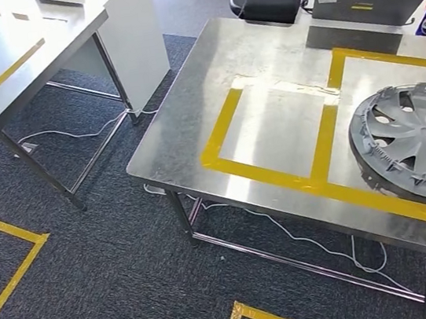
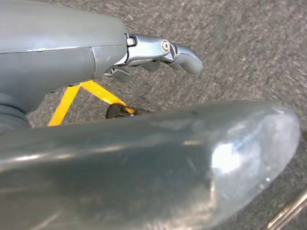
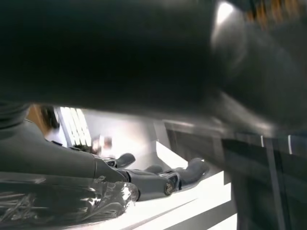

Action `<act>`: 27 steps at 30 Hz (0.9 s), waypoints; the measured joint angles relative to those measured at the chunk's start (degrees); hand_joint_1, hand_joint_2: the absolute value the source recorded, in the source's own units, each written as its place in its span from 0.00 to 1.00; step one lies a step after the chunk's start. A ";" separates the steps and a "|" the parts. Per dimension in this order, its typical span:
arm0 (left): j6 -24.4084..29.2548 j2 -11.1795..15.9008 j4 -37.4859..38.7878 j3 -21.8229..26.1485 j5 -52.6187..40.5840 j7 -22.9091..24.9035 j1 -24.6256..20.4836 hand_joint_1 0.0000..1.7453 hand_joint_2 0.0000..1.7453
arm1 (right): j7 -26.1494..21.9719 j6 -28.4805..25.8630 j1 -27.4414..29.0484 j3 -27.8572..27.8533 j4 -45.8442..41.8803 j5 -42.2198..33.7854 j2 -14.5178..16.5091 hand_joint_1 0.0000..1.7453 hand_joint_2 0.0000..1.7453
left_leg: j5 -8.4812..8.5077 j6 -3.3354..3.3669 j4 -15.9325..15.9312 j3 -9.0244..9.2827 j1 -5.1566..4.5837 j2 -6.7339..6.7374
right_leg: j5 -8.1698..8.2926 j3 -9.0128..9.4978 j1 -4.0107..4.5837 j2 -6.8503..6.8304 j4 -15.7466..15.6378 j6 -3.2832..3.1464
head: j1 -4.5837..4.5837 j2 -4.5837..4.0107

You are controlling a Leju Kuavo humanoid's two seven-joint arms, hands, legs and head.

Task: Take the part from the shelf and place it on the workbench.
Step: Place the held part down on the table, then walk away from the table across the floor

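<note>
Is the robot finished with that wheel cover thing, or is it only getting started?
It looks mostly done: the grey wheel cover lies flat on the steel workbench, inside a yellow-taped box. Nothing is in hand: the left hand hangs over the carpet, and the right hand has its fingers stretched out, holding nothing. Little seems left.

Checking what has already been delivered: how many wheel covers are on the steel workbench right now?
1. A single grey wheel cover lies flat at the right end of the workbench, inside the right-hand yellow-taped box. It is cut off by the picture's edge, so more could lie beyond it.
</note>
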 joint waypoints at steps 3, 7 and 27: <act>1.58 -1.21 0.01 0.08 -1.33 1.07 0.05 0.00 0.00 | -7.04 -2.37 -0.28 -4.98 9.32 -3.56 5.49 0.00 0.00 | -0.12 -0.03 0.00 0.10 -0.02 0.03 | 0.01 0.40 0.01 0.08 -0.03 0.01 | -0.02 0.00; 1.51 -1.67 0.02 0.00 -2.58 1.70 -0.17 0.00 0.00 | -12.14 -8.55 -1.68 -8.77 18.99 -6.29 9.15 0.00 0.00 | -0.17 -0.03 0.00 0.28 -0.01 0.11 | 0.00 0.37 0.01 0.19 -0.05 0.00 | -0.02 0.00; 2.49 -1.71 0.02 -1.39 -4.46 0.25 -0.20 0.00 0.00 | -15.05 -9.57 -2.51 -9.56 43.39 -8.33 12.37 0.00 0.00 | -0.35 -0.12 0.00 0.53 0.02 0.10 | -0.19 0.48 0.02 0.16 -0.05 -0.05 | -0.03 0.00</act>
